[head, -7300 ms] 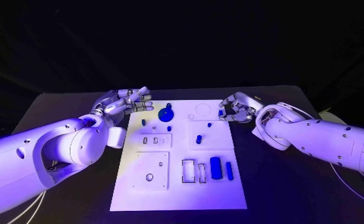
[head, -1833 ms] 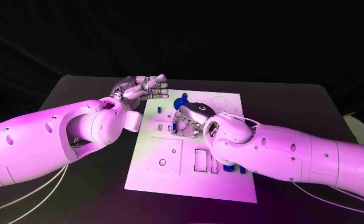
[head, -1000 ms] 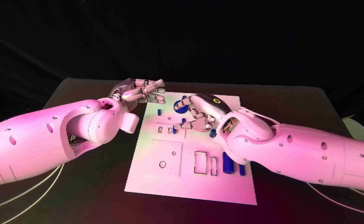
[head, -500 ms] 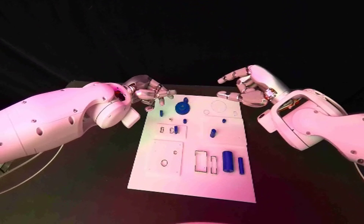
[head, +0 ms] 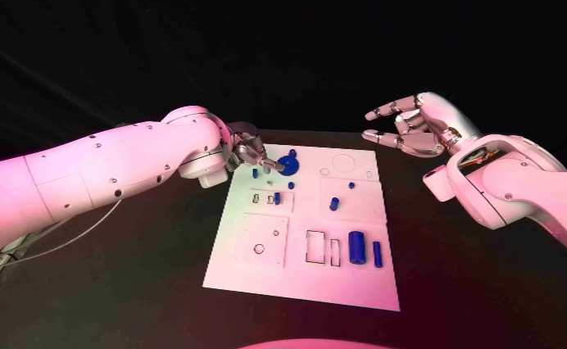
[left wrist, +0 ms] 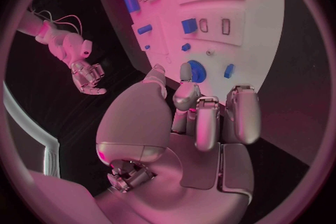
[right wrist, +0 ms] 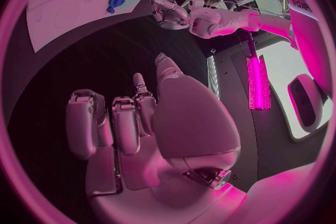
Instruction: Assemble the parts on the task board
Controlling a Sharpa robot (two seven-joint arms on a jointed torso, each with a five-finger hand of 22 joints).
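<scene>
The white task board (head: 310, 267) lies in the middle of the black table. Several blue parts sit on it: a round disc (head: 288, 166) at the far left, small pegs (head: 334, 202) near the middle, and a thick cylinder (head: 357, 247) beside a thin bar (head: 377, 253) at the near right. My left hand (head: 251, 155) hovers over the board's far left corner with bent fingers holding nothing. Its fingertips (left wrist: 186, 71) almost reach the disc (left wrist: 199, 71). My right hand (head: 410, 127) is raised off the board's far right corner, fingers apart and empty.
Empty slots and recesses mark the board's near half (head: 315, 246). Black table surface (head: 142, 283) surrounds the board on all sides. The right wrist view shows the board (right wrist: 70, 8) far off, with the left hand (right wrist: 167, 10) at its edge.
My right arm has drawn back from over the board to the far right and risen. My left hand has come in over the board's far left corner, close to the blue disc.
</scene>
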